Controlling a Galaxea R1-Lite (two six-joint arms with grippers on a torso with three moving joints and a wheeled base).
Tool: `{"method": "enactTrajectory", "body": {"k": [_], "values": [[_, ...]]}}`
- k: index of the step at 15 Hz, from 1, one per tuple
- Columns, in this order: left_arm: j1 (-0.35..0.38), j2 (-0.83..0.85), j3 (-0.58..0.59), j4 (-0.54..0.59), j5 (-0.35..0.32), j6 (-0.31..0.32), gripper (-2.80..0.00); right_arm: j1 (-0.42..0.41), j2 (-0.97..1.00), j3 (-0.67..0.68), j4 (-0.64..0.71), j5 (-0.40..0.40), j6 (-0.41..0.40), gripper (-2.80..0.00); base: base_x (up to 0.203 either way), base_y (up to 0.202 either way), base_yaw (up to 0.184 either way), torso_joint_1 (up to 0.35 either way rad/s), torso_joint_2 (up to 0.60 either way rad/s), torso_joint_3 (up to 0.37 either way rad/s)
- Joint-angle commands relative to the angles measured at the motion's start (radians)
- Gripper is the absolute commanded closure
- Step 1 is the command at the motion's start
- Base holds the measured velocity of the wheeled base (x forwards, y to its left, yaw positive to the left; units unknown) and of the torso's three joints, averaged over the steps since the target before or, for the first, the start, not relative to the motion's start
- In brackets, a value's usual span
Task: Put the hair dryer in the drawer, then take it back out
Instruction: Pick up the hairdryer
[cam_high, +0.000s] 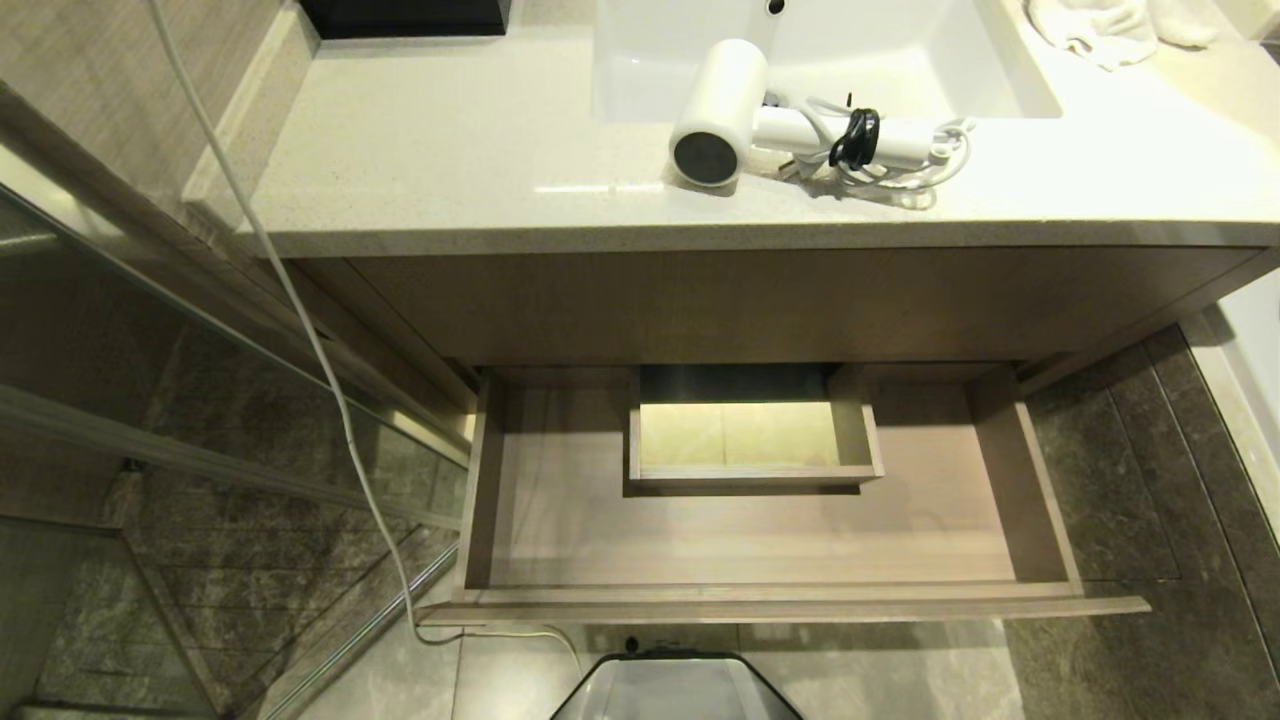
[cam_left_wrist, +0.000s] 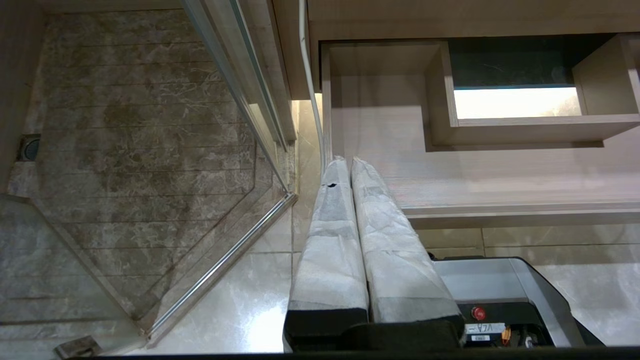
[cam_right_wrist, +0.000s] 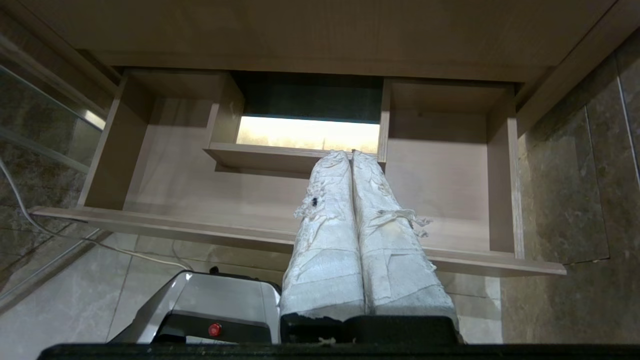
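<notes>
At this stage the drawer (cam_high: 760, 540) stood pulled fully out below the surface (cam_high: 450, 150), with nothing in it, and the hair dryer (cam_high: 720, 115) lay on its side on that surface, at the front edge of the sink (cam_high: 640, 70), barrel to the left, handle and banded cord (cam_high: 860, 140) to the right. We judged the step in hand to be the first pickup.

Left to right: the left gripper (cam_left_wrist: 345, 162) hung parked low at the drawer's left front corner, fingers pressed together. The right gripper (cam_right_wrist: 351, 155) hung low before the drawer's boxed notch (cam_high: 750, 430), fingers likewise closed and empty.

We would open the fingers wide before the reach, take the slim handle rather than the thick smooth barrel, and keep clear of the cord loops.
</notes>
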Motion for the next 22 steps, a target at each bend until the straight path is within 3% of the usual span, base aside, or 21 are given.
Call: {"method": "enactTrajectory", "body": {"k": [1,11,22], "values": [[0.000,0.000,0.001,0.000,0.000,0.000,0.00,0.000,-0.039,0.040,-0.001,0.000,0.003,0.00,0.000,0.000,0.000,0.181,-0.33,-0.156],[-0.001,0.000,0.002,0.000,0.000,0.000,0.00,0.000,-0.039,0.040,-0.001,0.000,0.001,0.00,0.000,0.000,0.000,0.067,-0.13,-0.065],[0.000,0.000,0.002,0.000,0.000,0.000,0.00,0.000,-0.039,0.040,0.002,0.000,-0.010,0.00,0.000,0.000,0.000,0.249,-0.05,0.205]]}}
